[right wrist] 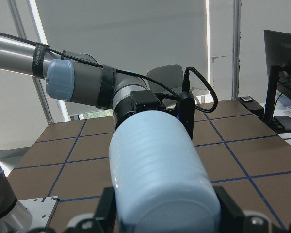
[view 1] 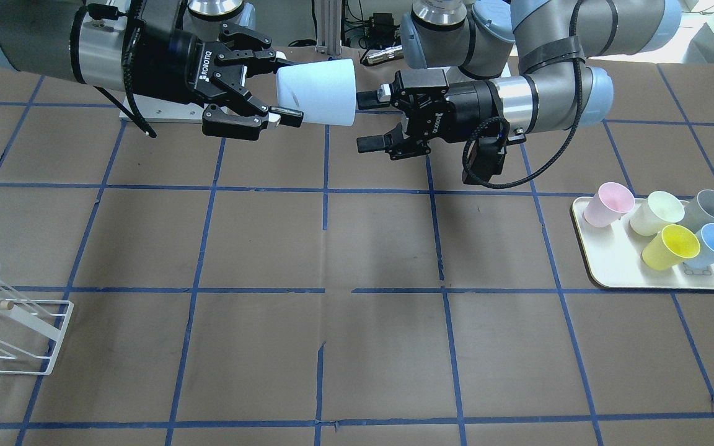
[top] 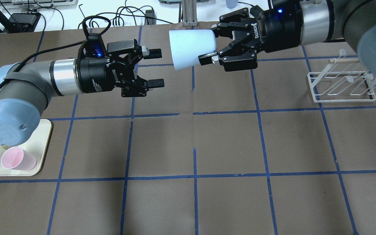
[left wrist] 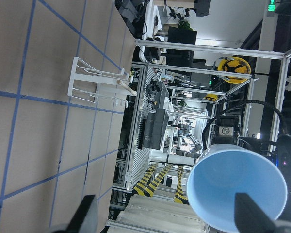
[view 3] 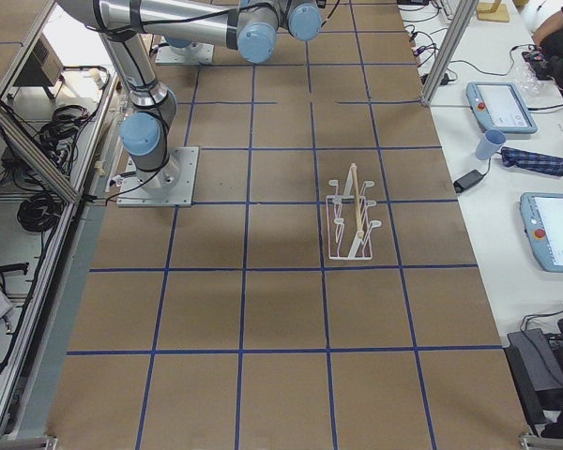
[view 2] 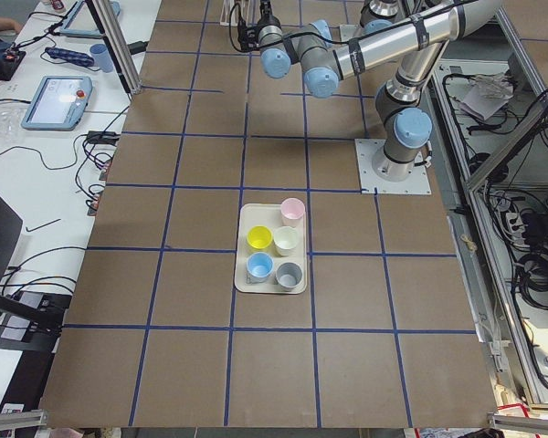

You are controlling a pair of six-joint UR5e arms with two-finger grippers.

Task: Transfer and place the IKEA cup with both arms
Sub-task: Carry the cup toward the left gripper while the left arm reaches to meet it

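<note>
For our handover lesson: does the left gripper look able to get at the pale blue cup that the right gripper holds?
Probably yes. The left gripper is open and faces the mouth of the pale blue cup, with only empty air between them. The right gripper grips the cup's base end, leaving the mouth end free.

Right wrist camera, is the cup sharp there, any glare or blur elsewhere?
Right wrist view: the IKEA cup fills the foreground, slightly soft, against bright backlight. Left wrist view: cup rim crisp, dark fingers at the bottom edge blurred. Front-facing view: soft shadows on the table.
</note>
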